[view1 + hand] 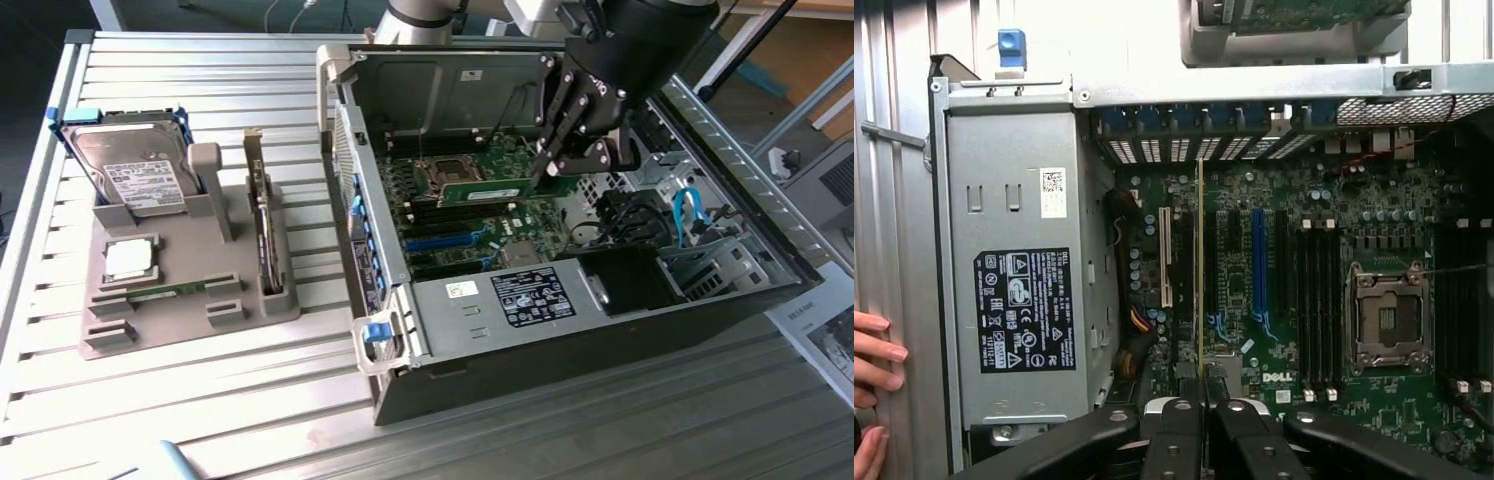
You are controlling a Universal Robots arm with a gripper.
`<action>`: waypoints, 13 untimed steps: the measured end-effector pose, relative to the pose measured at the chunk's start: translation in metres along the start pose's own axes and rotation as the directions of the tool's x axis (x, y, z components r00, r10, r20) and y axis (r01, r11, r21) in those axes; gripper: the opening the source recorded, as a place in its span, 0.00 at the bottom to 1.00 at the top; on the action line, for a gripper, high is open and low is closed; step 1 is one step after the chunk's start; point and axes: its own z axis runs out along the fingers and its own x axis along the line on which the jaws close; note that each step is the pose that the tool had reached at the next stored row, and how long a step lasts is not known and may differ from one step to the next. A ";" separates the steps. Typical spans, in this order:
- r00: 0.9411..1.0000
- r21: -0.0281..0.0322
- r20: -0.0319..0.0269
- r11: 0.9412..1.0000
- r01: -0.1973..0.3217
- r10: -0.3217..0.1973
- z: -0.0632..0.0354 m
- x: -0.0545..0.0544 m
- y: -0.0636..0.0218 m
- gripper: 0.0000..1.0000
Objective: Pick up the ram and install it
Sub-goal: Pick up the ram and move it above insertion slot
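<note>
Claw clenched on ram. Stick hangs over motherboard inside open PC case, at claw's 9 o'clock in exterior view.
Judged step: carrying to DIMM slots. Seating calls for edge squared over slot.
Room: case walls around, power supply near, person's hand outside case.

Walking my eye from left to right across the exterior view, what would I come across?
hard drive → blue case latch → the ram → gripper shut on the ram → blue cable → paper sheet
</note>
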 end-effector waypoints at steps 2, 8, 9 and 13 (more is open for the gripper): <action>1.000 0.000 0.000 1.000 -0.005 0.005 0.0008 -0.004 -0.0006 0.12; 1.000 0.000 0.000 1.000 -0.015 0.015 0.0026 -0.014 -0.0015 0.12; 1.000 0.000 0.000 1.000 -0.016 0.016 0.0029 -0.016 -0.0016 0.12; 1.000 0.000 0.000 1.000 -0.022 0.022 0.0041 -0.023 -0.0019 0.12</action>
